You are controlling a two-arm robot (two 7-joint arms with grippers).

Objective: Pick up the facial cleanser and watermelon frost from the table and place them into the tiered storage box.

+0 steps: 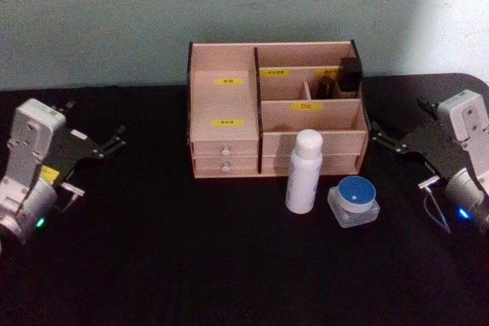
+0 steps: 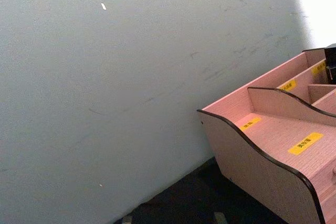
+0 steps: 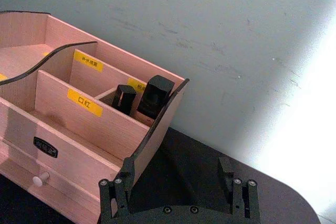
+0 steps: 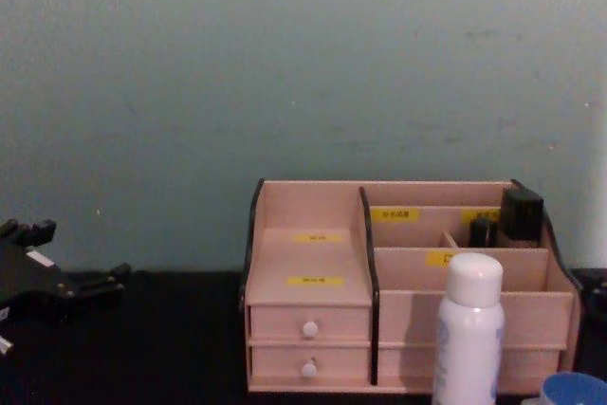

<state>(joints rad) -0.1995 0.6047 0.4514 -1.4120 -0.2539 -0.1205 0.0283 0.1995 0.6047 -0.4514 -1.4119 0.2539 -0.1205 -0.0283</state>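
Note:
The tiered storage box (image 1: 229, 104) stands at the back middle of the black table, also seen in the chest view (image 4: 313, 263) and in both wrist views (image 2: 273, 145) (image 3: 105, 124). In front of its right half a tall white bottle (image 1: 303, 172) (image 4: 469, 329) stands upright. Beside the bottle sits a square clear jar with a blue lid (image 1: 354, 198) (image 4: 574, 391). I cannot tell which of the two is the facial cleanser and which the watermelon frost. My left gripper (image 1: 95, 124) (image 4: 71, 253) rests open left of the box. Open as well, my right gripper (image 1: 399, 121) (image 3: 176, 182) rests to the box's right.
Two black containers (image 1: 349, 74) (image 3: 155, 95) stand in the box's upper right compartments. Two small drawers with white knobs (image 1: 225, 156) sit at its lower left. A grey-green wall (image 4: 285, 64) rises right behind the box. Bare black table (image 1: 191, 265) stretches in front.

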